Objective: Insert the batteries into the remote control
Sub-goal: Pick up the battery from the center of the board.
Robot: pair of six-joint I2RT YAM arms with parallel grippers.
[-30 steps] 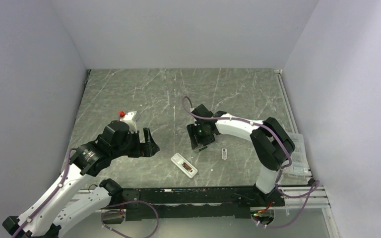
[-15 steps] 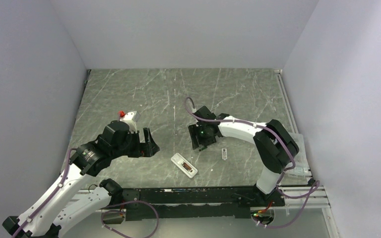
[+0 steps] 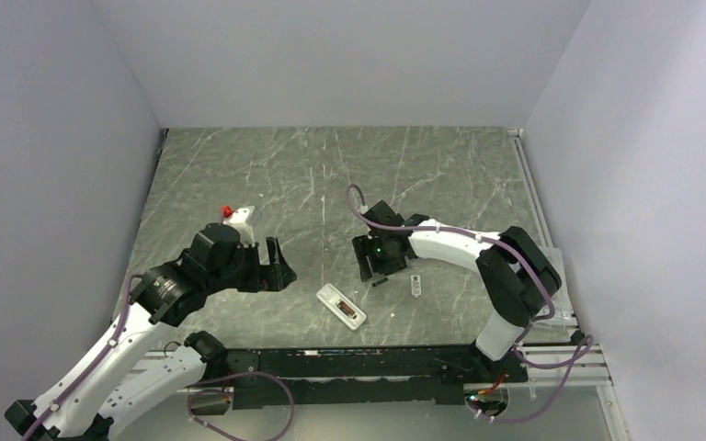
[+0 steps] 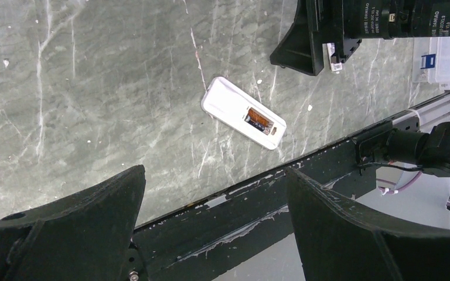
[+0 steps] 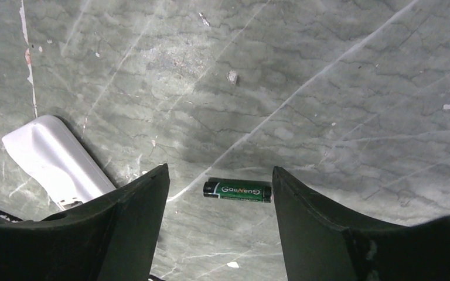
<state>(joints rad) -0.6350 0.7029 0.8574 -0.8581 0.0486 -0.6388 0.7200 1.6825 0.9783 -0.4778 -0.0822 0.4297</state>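
Note:
The white remote control [image 3: 341,306] lies near the table's front edge, its battery recess facing up. It also shows in the left wrist view [image 4: 243,113] and the right wrist view [image 5: 55,161]. One green and black battery [image 5: 237,191] lies flat on the table between the open fingers of my right gripper [image 5: 220,172], touching neither clearly. From above, the right gripper [image 3: 375,266] hovers low over that battery [image 3: 377,280]. I cannot make out the second battery. My left gripper [image 3: 276,266] is open and empty, left of the remote and above the table [image 4: 214,175].
A small white labelled piece [image 3: 415,285] lies right of the right gripper. A clear plastic box [image 3: 552,289] stands at the table's right edge. A white object with a red cap [image 3: 237,216] is mounted on the left gripper. The black base rail [image 3: 358,363] runs along the front.
My right gripper has moved a little toward the front and right, coming over the battery. The left arm and the remote have not moved.

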